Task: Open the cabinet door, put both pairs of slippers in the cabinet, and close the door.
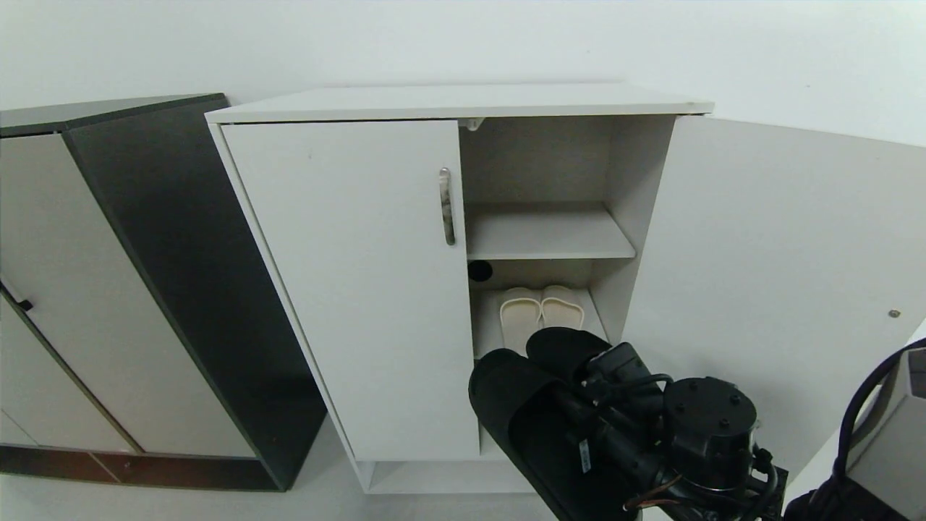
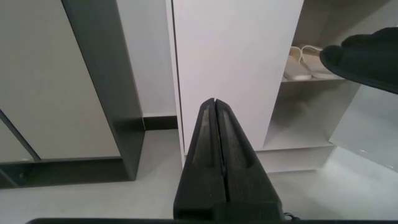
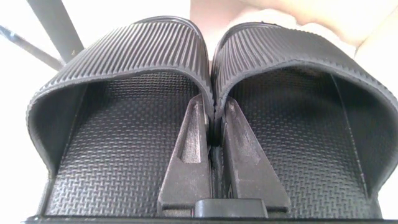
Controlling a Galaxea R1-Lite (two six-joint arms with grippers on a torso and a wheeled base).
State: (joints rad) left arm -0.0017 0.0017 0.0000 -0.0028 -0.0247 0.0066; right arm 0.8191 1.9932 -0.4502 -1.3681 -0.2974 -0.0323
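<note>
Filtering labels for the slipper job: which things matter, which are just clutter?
Job: white cabinet, its open door, white slippers on a shelf inside, black slippers held in right gripper.
Lying about: dark cabinet to the left.

The white wooden cabinet [image 1: 463,101] is open on its right half, with that white door [image 1: 759,289] swung wide rightward. The shut left door [image 1: 347,289] blocks the other half. A pair of cream rubber slippers [image 1: 541,312] fills most of the middle shelf [image 1: 486,325], and a pair of black ribbed rubber slippers [image 1: 535,405] hangs just before it. The upper shelf board [image 1: 550,235] has room above.
</note>
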